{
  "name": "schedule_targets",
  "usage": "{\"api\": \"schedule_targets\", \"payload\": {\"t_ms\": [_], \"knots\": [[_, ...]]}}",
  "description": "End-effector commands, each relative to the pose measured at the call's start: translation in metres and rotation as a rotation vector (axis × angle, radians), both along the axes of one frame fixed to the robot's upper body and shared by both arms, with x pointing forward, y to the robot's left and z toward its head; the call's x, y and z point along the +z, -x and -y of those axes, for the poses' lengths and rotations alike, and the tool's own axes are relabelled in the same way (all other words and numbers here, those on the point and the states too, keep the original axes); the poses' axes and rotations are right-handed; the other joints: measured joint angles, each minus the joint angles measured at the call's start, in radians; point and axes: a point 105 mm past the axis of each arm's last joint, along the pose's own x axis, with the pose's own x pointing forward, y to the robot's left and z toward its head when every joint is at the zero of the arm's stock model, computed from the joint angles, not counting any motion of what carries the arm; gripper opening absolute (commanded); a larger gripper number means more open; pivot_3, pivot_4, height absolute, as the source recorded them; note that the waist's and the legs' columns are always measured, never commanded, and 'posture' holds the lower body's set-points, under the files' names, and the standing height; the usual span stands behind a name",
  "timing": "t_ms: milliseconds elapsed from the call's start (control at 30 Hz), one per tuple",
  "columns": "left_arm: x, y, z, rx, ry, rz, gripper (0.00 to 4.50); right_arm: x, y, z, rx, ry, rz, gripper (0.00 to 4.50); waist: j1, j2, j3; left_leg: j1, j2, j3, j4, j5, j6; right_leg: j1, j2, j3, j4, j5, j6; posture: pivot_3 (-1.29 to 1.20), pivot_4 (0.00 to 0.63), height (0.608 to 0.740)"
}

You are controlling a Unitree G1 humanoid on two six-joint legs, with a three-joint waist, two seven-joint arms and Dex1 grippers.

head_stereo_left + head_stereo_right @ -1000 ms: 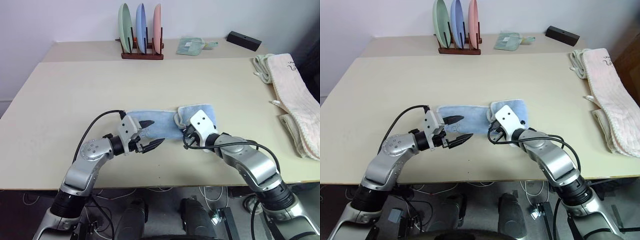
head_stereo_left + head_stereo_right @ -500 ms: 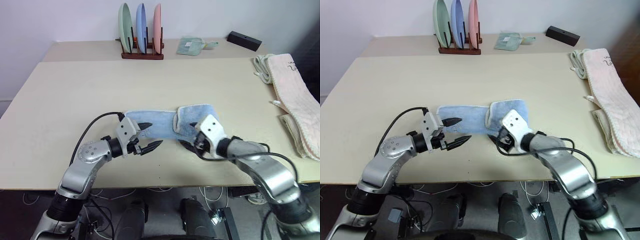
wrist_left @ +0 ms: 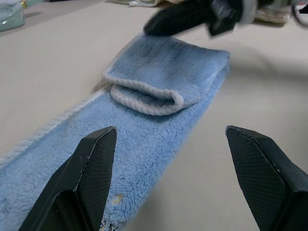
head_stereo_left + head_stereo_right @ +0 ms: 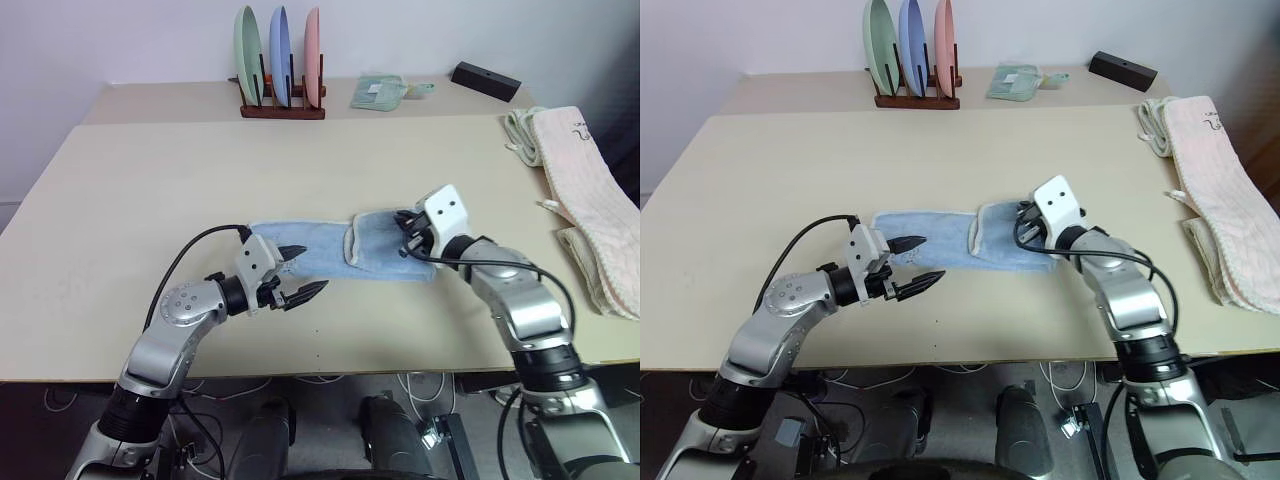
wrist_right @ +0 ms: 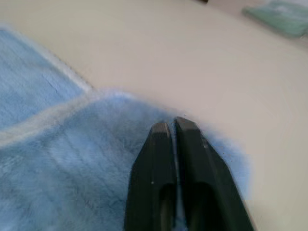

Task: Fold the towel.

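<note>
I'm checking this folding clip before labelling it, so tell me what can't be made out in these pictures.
- Whether the shut right claw pinches the towel or only rests over it: its fingertips cover the contact spot in the right wrist view.
- The towel's layers beneath the folded flap: the flap hides them.
- The towel's near end: cut off by the left wrist view's edge, behind the open left claw.
- The cream towel's far side: cut off by the frame edge.

The light blue terry cloth towel with whitish edge trim (image 4: 330, 250) lies flat as a long narrow strip on the beige tabletop (image 4: 200, 190). Its right end is folded back over itself, making a short double layer with a rolled, rounded fold edge.
</note>
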Motion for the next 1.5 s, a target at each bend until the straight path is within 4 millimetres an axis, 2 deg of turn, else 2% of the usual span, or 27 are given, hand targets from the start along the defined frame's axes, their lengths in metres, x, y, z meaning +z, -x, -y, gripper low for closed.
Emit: {"api": "schedule_targets", "payload": {"t_ms": [33, 133, 267, 367, 500, 600, 633, 667, 800, 1000, 1133, 1300, 1467, 1500], "knots": [[0.007, 0.001, -0.001, 0.014, 0.006, 0.035, 3.67, -0.012, 0.003, -0.008, 0.046, -0.002, 0.004, 0.08, 0.000, 0.000, 0.000, 0.000, 0.000, 0.000, 0.000, 0.000, 0.000, 0.000, 0.000, 0.000, 0.000, 0.000, 0.000, 0.00, 0.150, 0.740], [0.007, 0.001, -0.003, 0.028, 0.008, 0.035, 3.67, -0.030, 0.005, -0.008, 0.047, 0.017, -0.034, 0.08, -0.001, 0.000, 0.000, 0.000, 0.000, 0.000, 0.000, 0.000, 0.000, 0.000, 0.000, 0.000, 0.000, 0.000, 0.000, 0.00, 0.150, 0.740], [0.006, 0.003, -0.004, 0.038, 0.008, 0.033, 3.67, -0.034, 0.007, -0.009, 0.045, 0.008, -0.035, 0.08, -0.002, 0.000, 0.000, 0.002, 0.000, 0.000, 0.000, 0.000, 0.000, 0.001, 0.000, 0.000, 0.001, 0.000, 0.000, 0.00, 0.150, 0.740], [0.005, 0.003, -0.005, 0.052, 0.012, 0.028, 3.67, -0.020, 0.007, -0.010, 0.055, 0.008, 0.028, 0.08, -0.002, 0.000, 0.000, 0.002, 0.000, 0.000, 0.000, 0.000, 0.000, 0.001, 0.000, 0.000, 0.001, 0.000, 0.000, 0.00, 0.150, 0.740], [-0.001, 0.002, -0.021, 0.167, 0.046, -0.018, 3.67, 0.029, 0.017, -0.017, 0.131, -0.003, 0.191, 0.08, -0.004, 0.001, 0.000, 0.002, 0.000, 0.000, 0.000, 0.000, 0.000, 0.001, 0.000, 0.000, 0.001, 0.000, 0.000, 0.00, 0.150, 0.740], [-0.011, 0.010, -0.037, 0.267, 0.109, -0.121, 3.67, 0.054, 0.032, -0.028, 0.237, 0.061, 0.262, 0.89, -0.005, 0.001, 0.000, 0.002, 0.000, 0.000, -0.001, 0.000, 0.000, 0.001, 0.000, 0.000, 0.001, 0.000, 0.000, 0.00, 0.150, 0.740], [-0.012, 0.013, -0.040, 0.289, 0.146, -0.157, 4.25, 0.058, 0.036, -0.032, 0.266, 0.074, 0.273, 1.40, -0.003, 0.000, 0.000, 0.002, 0.000, 0.000, -0.001, 0.000, 0.000, 0.000, 0.000, 0.000, 0.001, 0.000, 0.000, 0.00, 0.150, 0.740], [-0.013, 0.018, -0.043, 0.311, 0.196, -0.199, 4.49, 0.064, 0.043, -0.039, 0.316, 0.085, 0.285, 1.87, -0.003, 0.000, 0.000, 0.002, 0.000, -0.001, -0.001, 0.000, 0.000, 0.001, 0.000, 0.000, 0.001, 0.000, 0.000, 0.00, 0.150, 0.740], [-0.021, 0.026, -0.054, 0.422, 0.306, -0.339, 4.50, 0.066, 0.061, -0.058, 0.451, 0.151, 0.299, 3.89, 0.001, 0.000, 0.000, 0.002, 0.000, -0.001, 0.000, 0.000, 0.000, 0.001, 0.000, 0.000, 0.001, 0.000, 0.000, 0.00, 0.150, 0.740], [-0.032, 0.019, -0.070, 0.644, 0.622, -0.597, 4.50, 0.051, 0.069, -0.073, 0.523, 0.215, 0.299, 3.89, 0.004, -0.001, 0.000, 0.002, 0.000, -0.001, 0.001, 0.000, 0.000, 0.002, 0.000, 0.000, 0.000, 0.000, 0.000, 0.00, 0.150, 0.740], [-0.049, 0.008, -0.079, 0.795, 0.658, -0.710, 4.50, 0.046, 0.076, -0.085, 0.566, 0.206, 0.298, 3.89, 0.004, -0.001, -0.001, 0.002, 0.000, -0.002, 0.001, 0.000, 0.000, 0.003, 0.000, -0.001, 0.000, 0.000, 0.000, 0.00, 0.150, 0.740], [-0.045, -0.016, -0.079, 0.840, 0.811, -0.783, 4.50, 0.036, 0.086, -0.092, 0.598, 0.228, 0.293, 3.89, 0.007, -0.001, -0.002, 0.004, 0.000, -0.002, 0.002, 0.000, 0.000, 0.005, 0.000, -0.001, 0.000, -0.001, -0.001, 0.00, 0.150, 0.740], [-0.042, -0.032, -0.062, 0.786, 0.771, -0.795, 4.50, 0.029, 0.091, -0.090, 0.595, 0.267, 0.283, 3.89, 0.006, -0.001, -0.002, 0.004, -0.001, -0.002, 0.002, 0.000, 0.000, 0.005, 0.000, -0.001, 0.000, 0.000, -0.001, 0.00, 0.150, 0.740], [-0.042, -0.033, -0.061, 0.781, 0.764, -0.793, 4.26, 0.028, 0.092, -0.089, 0.594, 0.275, 0.281, 3.94, 0.006, -0.001, -0.002, 0.004, -0.001, -0.002, 0.002, 0.000, 0.000, 0.005, 0.000, -0.001, 0.000, 0.000, -0.001, 0.00, 0.150, 0.740]]}}
